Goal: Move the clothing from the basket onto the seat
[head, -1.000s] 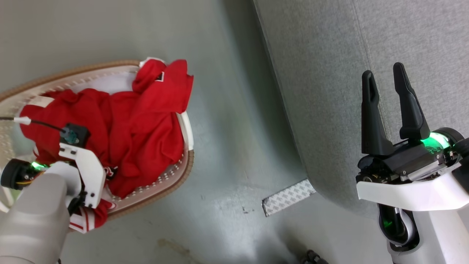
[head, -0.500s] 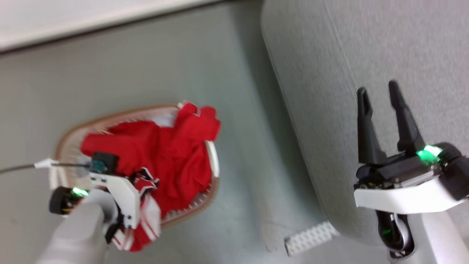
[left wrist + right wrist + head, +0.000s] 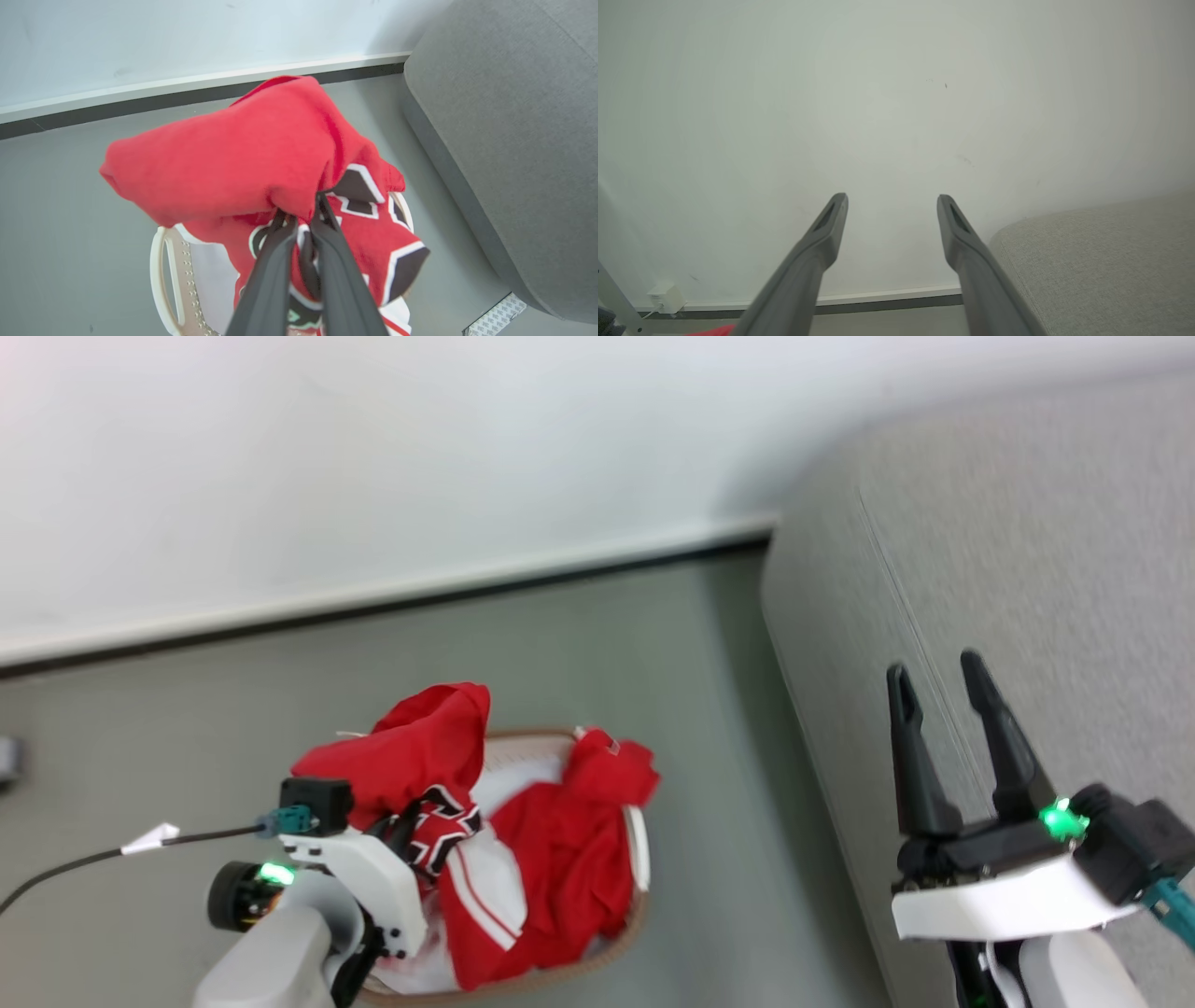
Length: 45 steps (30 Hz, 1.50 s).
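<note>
My left gripper [image 3: 300,215] is shut on a fold of one piece of the clothing, a red jersey [image 3: 243,154] with black, white-outlined lettering. That jersey hangs bunched above the basket [image 3: 161,261]. In the head view the lifted jersey [image 3: 411,751] rises over the basket's rim [image 3: 639,859], and a second red jersey [image 3: 569,840] lies inside, draped over the far edge. My right gripper [image 3: 935,674] stands open and holds nothing, over the grey seat [image 3: 1027,569]. Its fingers also point at the wall in the right wrist view [image 3: 892,199].
The basket stands on a grey floor [image 3: 233,709], left of the seat's rounded edge [image 3: 448,154]. A white wall with a baseboard [image 3: 373,593] runs behind. A black cable [image 3: 75,870] trails from my left wrist. A perforated white strip [image 3: 495,319] lies by the seat's base.
The head camera has tilted up, bringing the wall into view. My left gripper has risen with one red jersey, pulling it up out of the basket. The right gripper stays open.
</note>
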Tool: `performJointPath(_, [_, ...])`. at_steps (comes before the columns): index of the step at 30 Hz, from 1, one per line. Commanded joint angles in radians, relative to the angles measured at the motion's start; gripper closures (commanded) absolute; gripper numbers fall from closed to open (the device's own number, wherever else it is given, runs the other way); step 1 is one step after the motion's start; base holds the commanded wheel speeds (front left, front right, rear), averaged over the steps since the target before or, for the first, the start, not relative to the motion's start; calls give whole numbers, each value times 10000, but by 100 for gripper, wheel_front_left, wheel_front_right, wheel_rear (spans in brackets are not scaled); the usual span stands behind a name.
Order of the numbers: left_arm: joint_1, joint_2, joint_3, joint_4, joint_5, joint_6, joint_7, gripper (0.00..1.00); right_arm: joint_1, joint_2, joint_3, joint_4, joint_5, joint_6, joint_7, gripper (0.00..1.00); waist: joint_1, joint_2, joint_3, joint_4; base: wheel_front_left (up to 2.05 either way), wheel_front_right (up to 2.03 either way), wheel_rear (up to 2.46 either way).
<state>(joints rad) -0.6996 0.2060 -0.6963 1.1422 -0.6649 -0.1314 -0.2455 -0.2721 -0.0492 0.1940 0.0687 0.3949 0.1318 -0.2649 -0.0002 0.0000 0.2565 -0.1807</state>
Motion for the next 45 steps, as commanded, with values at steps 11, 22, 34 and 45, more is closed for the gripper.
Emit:
performJointPath(11, [777, 178, 767, -2888, 64, 123, -185, 100, 1102, -88, 57, 417, -93, -21, 8, 0, 2, 0, -2237, 1195, 0, 0, 0])
performJointPath(22, [1534, 564, 1639, -6296, 510, 386, -189, 100, 1410, -221, 190, 463, 48, -21, 8, 0, 2, 0, -2661, 1440, 0, 0, 0])
performJointPath(34, [1976, 907, 1719, -8202, 369, 889, 205, 100, 1510, -335, 426, 497, 114, -21, 8, 0, 2, 0, -2570, 1490, 0, 0, 0])
performJointPath(45, [1961, 956, 1683, -8461, 350, 1063, 243, 100, 1115, -551, 1692, 588, 735, -21, 8, 0, 2, 0, -2527, 1379, 0, 0, 0])
